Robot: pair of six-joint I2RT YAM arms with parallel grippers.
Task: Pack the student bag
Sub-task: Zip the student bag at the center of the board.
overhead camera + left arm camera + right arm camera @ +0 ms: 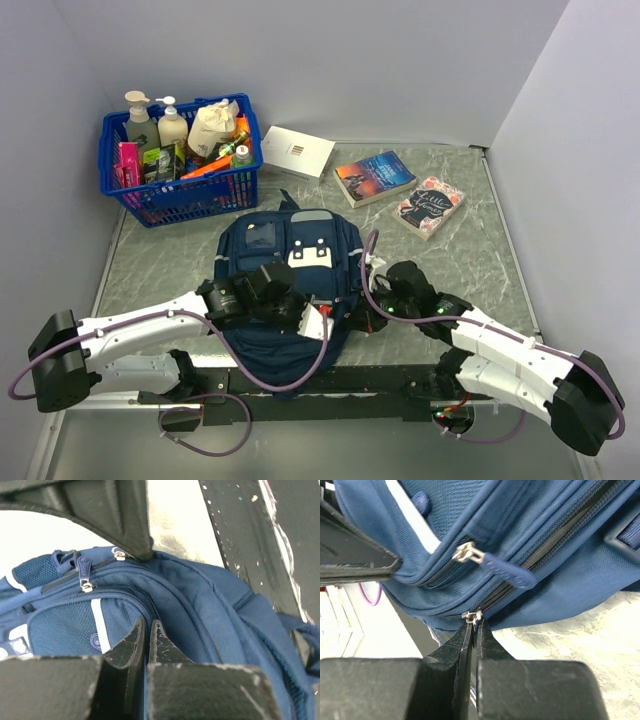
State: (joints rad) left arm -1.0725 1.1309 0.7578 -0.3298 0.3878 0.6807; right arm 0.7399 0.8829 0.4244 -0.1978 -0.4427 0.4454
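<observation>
The student bag [285, 262], a navy backpack with a white front patch, lies flat in the middle of the table, its top toward the arms. My left gripper [318, 322] is at the bag's near edge; in the left wrist view it [148, 623] is shut on a fold of the bag's fabric [200, 610] beside a zip seam. My right gripper [366, 316] is at the bag's near right side; in the right wrist view it [475, 625] is shut on the metal zipper pull [472, 615] of the bag's main zip. A second zipper tab [505, 570] hangs free above it.
A blue plastic basket [130, 195] with bottles and packets stands at the back left. A white box [297, 150] lies behind the bag. Two books [374, 177] [430, 206] lie at the back right. Walls close in on the left, back and right.
</observation>
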